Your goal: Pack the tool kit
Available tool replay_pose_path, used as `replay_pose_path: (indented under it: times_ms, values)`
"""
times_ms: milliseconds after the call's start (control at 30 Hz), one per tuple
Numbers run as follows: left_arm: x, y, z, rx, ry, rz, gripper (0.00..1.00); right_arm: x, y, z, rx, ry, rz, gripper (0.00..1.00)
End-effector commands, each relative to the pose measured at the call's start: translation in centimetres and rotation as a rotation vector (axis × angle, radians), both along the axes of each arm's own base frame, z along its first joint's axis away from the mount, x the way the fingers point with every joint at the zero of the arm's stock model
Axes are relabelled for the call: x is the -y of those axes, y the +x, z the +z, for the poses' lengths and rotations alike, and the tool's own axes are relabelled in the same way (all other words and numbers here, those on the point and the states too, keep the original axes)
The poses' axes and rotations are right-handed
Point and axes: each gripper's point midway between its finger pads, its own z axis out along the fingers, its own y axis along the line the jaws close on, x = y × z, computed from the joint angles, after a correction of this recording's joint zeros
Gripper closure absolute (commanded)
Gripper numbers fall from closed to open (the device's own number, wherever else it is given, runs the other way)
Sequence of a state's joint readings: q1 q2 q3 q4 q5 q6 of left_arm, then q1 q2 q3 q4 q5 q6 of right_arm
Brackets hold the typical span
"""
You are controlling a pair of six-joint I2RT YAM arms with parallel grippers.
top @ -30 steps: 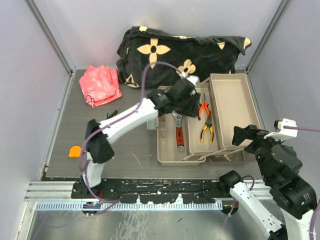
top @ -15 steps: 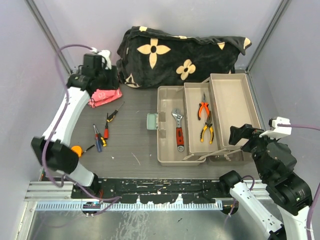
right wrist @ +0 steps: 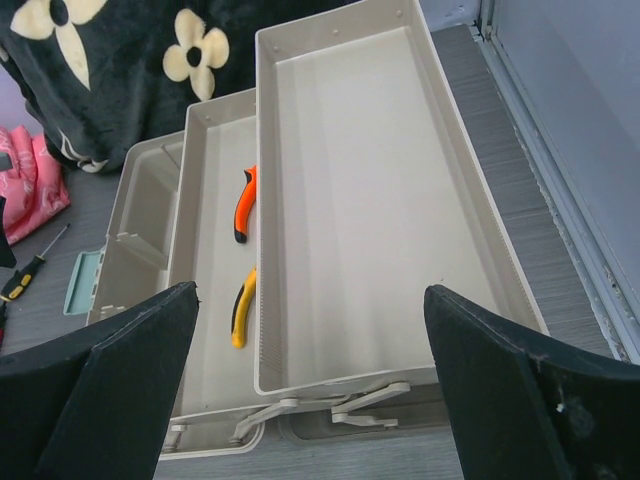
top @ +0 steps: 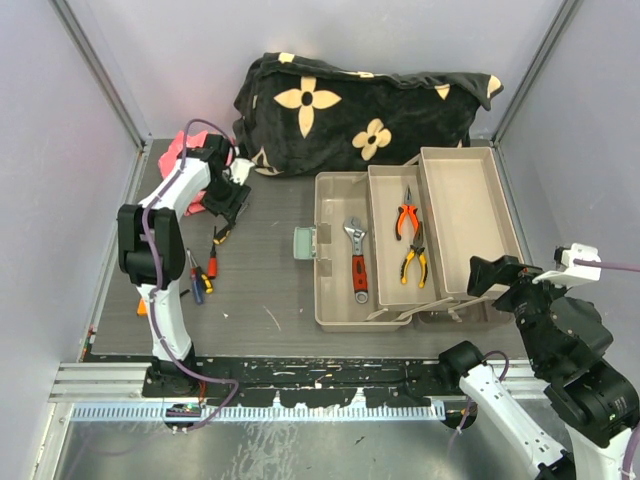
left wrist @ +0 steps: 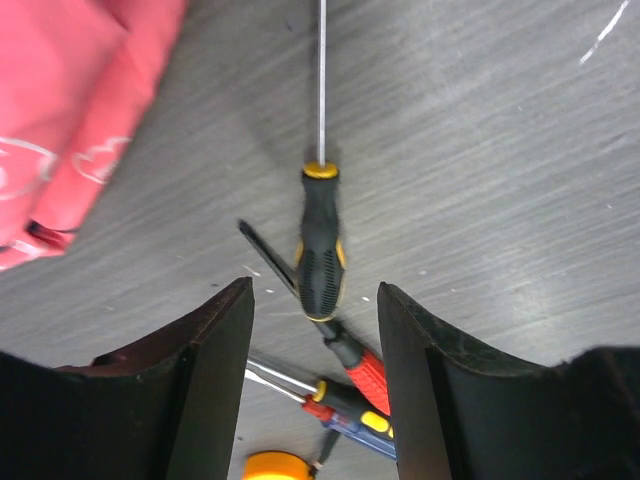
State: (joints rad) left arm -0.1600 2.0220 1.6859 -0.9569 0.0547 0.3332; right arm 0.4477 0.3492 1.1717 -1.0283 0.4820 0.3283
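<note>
The toolbox sits open right of centre on the worktop, trays fanned out. A wrench lies in its leftmost compartment, and orange-handled pliers and a yellow-handled pair lie in the middle tray. The left end effector hangs released over a black-and-yellow screwdriver beside the pink cloth — fingers apart, gripping nothing. The right end effector is spread wide by the box's near right corner — empty.

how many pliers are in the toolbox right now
2. Both lie in the middle tray: the orange-handled pliers toward the back, the yellow-handled pliers nearer the front. Others could be hidden underneath it.
</note>
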Motion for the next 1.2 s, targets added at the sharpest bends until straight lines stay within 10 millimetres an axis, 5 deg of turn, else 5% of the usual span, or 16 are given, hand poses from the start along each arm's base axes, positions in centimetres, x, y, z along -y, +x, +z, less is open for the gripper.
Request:
replay_pose_path:
  times_ms: [0, 433, 933, 967, 1067, 1167]
  values:
    - [-1.1, 2.1, 1.6, 0.051, 0.053, -0.052, 0.46, 0.7, -0.4, 1.5, 0.044, 0.016, -0.029, 0.0]
    - [-1.8, -0.2, -1.8, -0.125, 0.095, -0.094, 0.49, 0.4, -0.2, 1.9, 0.046, 0.02, -0.015, 0.0]
    - [-1.0, 1.5, -4.3, -0.156, 0.069, -0.069, 0.56, 0.5, -0.6, 2.2, 0.047, 0.026, -0.016, 0.0]
    - [-0.8, 1.5, -4.4, -0.16, 0.063, -0.07, 0.6, 0.5, -0.6, 2.1, 0.045, 0.026, -0.014, 0.0]
    - [-0.2, 1.2, -4.0, -0.178, 0.032, -0.063, 0.98, 0.3, -0.5, 1.8, 0.04, 0.03, -0.011, 0.0]
    - [0.6, 0.5, -1.8, -0.169, -0.024, -0.059, 1.0, 0.2, -0.4, 1.6, 0.038, 0.03, -0.006, 0.0]
